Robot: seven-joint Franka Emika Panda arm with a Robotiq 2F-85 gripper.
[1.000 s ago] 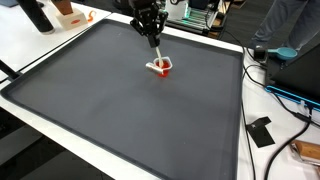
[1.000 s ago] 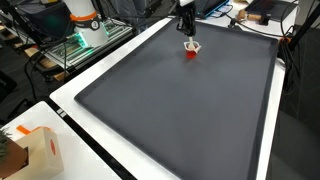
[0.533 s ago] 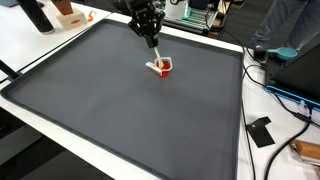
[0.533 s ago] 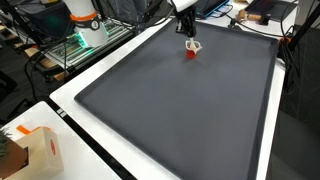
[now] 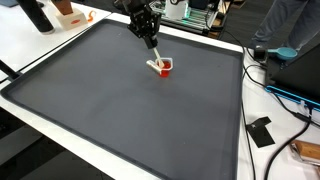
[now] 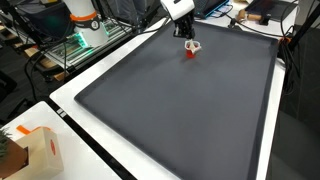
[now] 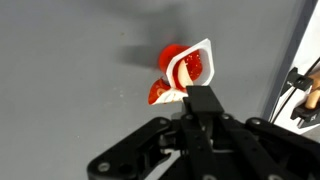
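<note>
Black hand (image 5: 152, 42), tilted, fingers together, above red cup (image 5: 165, 66)

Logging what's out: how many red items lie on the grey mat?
1. The red item lies on the grey mat near its far edge, close under the hand. Nothing seems hidden.

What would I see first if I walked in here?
A little red and white thing pops out, sitting all alone near the far edge of the big dark mat. Right above it hangs the black gripper, its fingers closed together. In an exterior view, a cardboard box sits just past the mat's near corner.
</note>
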